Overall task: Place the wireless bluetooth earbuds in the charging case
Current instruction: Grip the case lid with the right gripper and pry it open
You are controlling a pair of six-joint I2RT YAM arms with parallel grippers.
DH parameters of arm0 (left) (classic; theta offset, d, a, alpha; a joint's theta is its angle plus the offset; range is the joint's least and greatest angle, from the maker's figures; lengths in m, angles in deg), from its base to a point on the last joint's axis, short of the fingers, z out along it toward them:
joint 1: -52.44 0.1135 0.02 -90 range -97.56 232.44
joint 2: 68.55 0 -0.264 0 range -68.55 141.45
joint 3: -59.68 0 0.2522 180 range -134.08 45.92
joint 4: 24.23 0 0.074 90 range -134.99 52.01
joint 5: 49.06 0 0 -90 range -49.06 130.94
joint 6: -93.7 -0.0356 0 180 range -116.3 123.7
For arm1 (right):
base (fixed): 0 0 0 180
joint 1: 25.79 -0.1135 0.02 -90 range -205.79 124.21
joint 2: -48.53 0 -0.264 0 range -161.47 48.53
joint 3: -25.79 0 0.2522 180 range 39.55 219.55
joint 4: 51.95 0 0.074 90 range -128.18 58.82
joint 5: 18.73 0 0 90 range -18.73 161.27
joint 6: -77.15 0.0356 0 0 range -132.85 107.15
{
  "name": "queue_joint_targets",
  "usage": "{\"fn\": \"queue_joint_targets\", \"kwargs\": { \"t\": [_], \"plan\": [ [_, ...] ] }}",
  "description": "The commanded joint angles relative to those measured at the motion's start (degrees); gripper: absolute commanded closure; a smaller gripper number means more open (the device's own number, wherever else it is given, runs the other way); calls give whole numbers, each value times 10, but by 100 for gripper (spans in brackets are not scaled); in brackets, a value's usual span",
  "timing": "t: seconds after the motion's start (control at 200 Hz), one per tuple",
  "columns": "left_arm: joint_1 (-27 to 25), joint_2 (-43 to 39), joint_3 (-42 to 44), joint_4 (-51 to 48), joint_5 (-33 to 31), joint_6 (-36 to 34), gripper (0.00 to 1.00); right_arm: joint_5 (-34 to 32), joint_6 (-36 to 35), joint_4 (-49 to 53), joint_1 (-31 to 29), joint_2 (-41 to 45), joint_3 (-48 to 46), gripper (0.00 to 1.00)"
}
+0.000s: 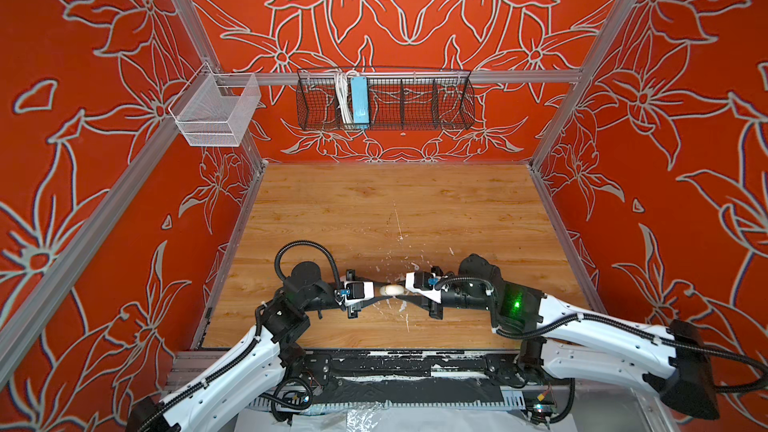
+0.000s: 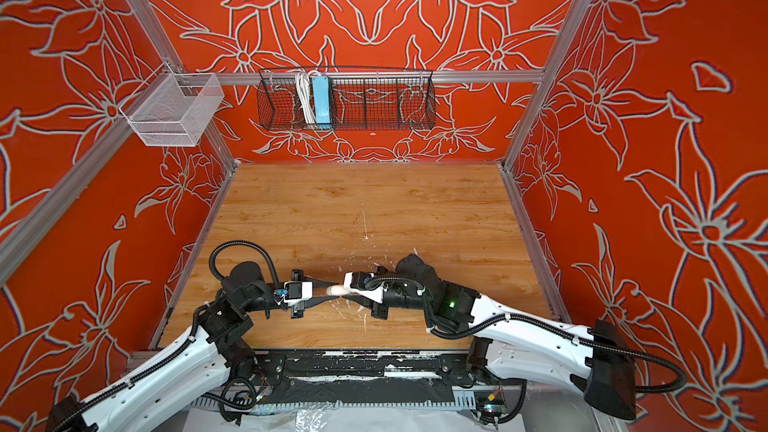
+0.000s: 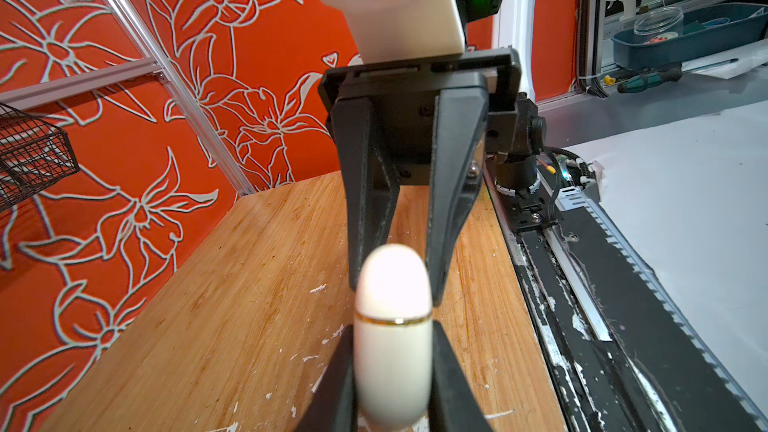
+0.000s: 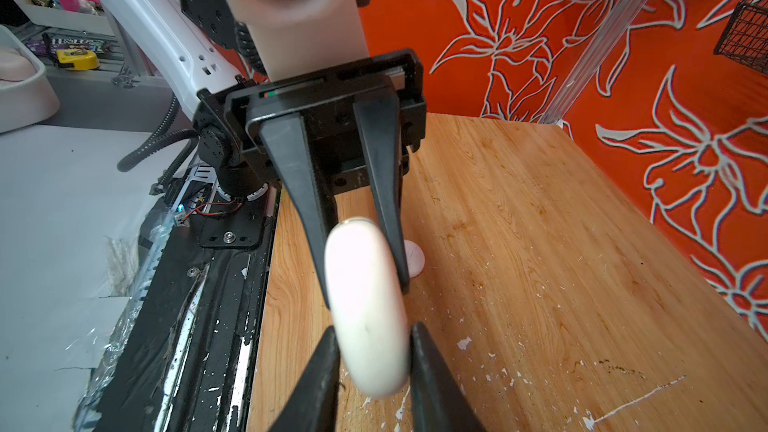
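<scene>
Charging case [image 1: 392,290] pinched from both ends above the table [image 1: 374,209]
We find the white case at the table's 6 o'clock, closed along its gold seam. The left gripper [image 3: 392,371] clamps it from 9 o'clock and the right gripper [image 4: 374,351] is closed on it from 3 o'clock. We cannot pick out the earbuds. The lettering on a dark packet [image 4: 70,41] is too blurred to read.

Glossy white charging case [image 3: 392,367] (lid shut), midair.
</scene>
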Motion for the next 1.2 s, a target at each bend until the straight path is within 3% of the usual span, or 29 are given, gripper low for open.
{"fn": "queue_joint_targets", "kwargs": {
  "t": [0.0, 0.33, 1.196],
  "plan": [
    [-3, -3, 1, -5, 11, -17, 100, 18, -2, -4, 1, 8, 18, 73],
    [-6, -5, 0, -15, 18, -24, 100, -16, -2, -10, 1, 14, 17, 68],
    [-10, -12, -7, -22, 24, -11, 100, -65, 8, -30, 2, 63, -14, 71]
  ]
}}
